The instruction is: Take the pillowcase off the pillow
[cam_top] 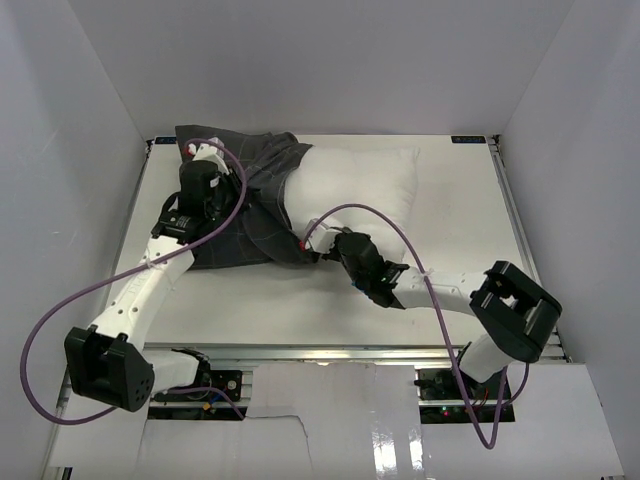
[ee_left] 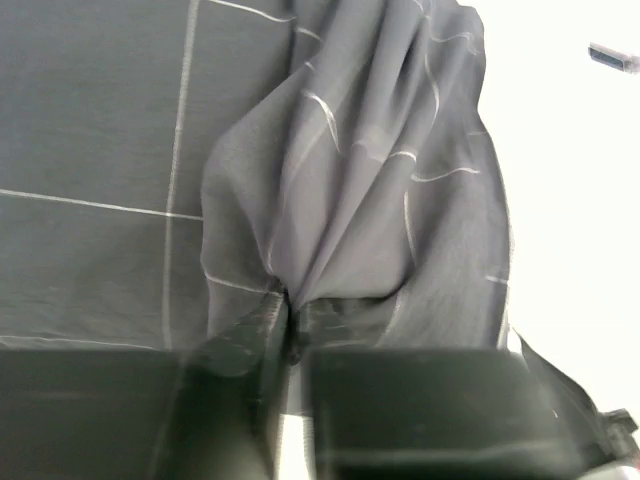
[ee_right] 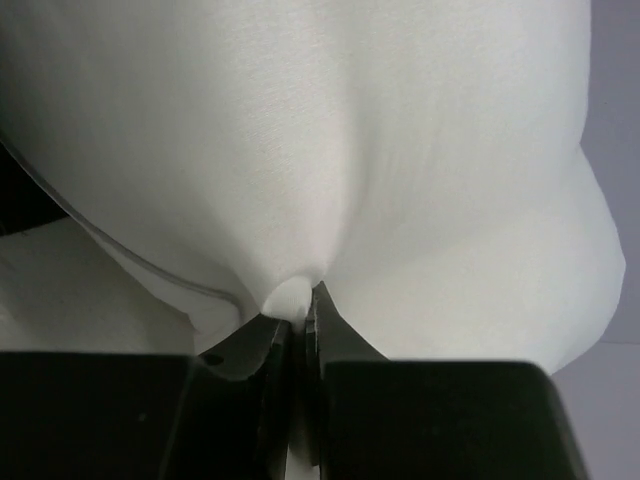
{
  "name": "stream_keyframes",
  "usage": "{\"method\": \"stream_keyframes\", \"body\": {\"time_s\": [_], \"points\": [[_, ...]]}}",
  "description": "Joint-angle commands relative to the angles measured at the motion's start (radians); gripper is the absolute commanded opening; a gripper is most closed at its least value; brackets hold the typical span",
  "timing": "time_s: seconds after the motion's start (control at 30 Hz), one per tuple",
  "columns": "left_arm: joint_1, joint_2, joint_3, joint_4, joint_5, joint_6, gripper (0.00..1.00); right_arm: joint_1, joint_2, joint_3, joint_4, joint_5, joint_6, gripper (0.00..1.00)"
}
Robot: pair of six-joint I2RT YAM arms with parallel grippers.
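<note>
While pillow [cam_top: 365,188] lies crosswise (left end in pillowcase [cam_top: 268,170]), left gripper [ee_left: 288,318] pinches pillowcase, right gripper [ee_right: 300,310] pinches pillow.

left arm [cam_top: 140,290] stretches forward along the left side, wrist bent down. left gripper [ee_left: 288,322] is pinched on pillowcase [ee_left: 380,200]. right arm [cam_top: 450,290] folds inward, elbow out right. right gripper [ee_right: 300,315] points left, jaws closed on pillow [ee_right: 330,150].
</note>
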Motion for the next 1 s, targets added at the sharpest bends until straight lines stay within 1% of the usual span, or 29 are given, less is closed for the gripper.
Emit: {"method": "stream_keyframes", "body": {"time_s": [0.0,0.03,0.07,0.1,0.13,0.17,0.2,0.27,0.37,0.43,0.47,0.6,0.77,0.83,0.87,0.93,0.97], "points": [[0.001,-0.068,0.025,-0.052,0.033,0.024,0.35,-0.004,-0.063,-0.006,0.113,0.032,0.045,0.08],[0.0,-0.074,0.029,-0.065,0.039,0.034,0.46,-0.007,-0.081,-0.006,0.111,0.036,0.072,0.08],[0.001,-0.092,0.028,-0.086,0.081,0.05,0.63,-0.012,-0.121,-0.002,0.102,0.027,0.089,0.08],[0.0,-0.106,0.017,-0.099,0.085,0.056,0.68,-0.018,-0.143,0.009,0.075,0.009,0.109,0.08],[0.001,-0.12,0.008,-0.109,0.083,0.065,0.71,-0.025,-0.184,0.024,0.035,-0.016,0.164,0.08],[0.0,-0.157,-0.001,-0.125,0.068,0.071,0.75,-0.048,-0.201,0.046,-0.07,-0.081,0.201,0.08],[0.0,-0.175,-0.012,-0.132,0.062,0.079,0.76,-0.064,-0.215,0.089,-0.12,-0.117,0.235,0.08],[0.001,-0.221,-0.033,-0.149,0.048,0.097,0.77,-0.108,-0.243,0.121,-0.212,-0.2,0.31,0.08],[0.0,-0.241,-0.058,-0.162,0.069,0.11,0.77,-0.157,-0.258,0.153,-0.267,-0.258,0.381,0.08],[0.0,-0.218,-0.063,-0.16,0.086,0.11,0.74,-0.171,-0.278,0.14,-0.268,-0.309,0.393,0.08],[0.0,-0.203,-0.061,-0.16,0.085,0.102,0.74,-0.173,-0.286,0.13,-0.258,-0.339,0.395,0.08],[0.001,-0.103,-0.041,-0.134,0.08,0.091,0.72,-0.173,-0.309,0.114,-0.251,-0.363,0.401,0.08],[-0.005,0.05,0.008,-0.1,0.06,0.114,0.71,-0.174,-0.332,0.118,-0.277,-0.404,0.399,0.08],[-0.014,0.085,0.032,-0.091,0.048,0.131,0.71,-0.174,-0.341,0.117,-0.283,-0.409,0.399,0.08],[-0.017,0.116,0.039,-0.091,-0.014,0.134,0.71,-0.176,-0.344,0.112,-0.283,-0.412,0.399,0.08],[-0.02,0.141,0.048,-0.086,-0.047,0.136,0.71,-0.176,-0.349,0.112,-0.284,-0.418,0.399,0.08],[-0.02,0.157,0.046,-0.071,-0.056,0.137,0.67,-0.177,-0.352,0.112,-0.284,-0.422,0.399,0.08]]}}
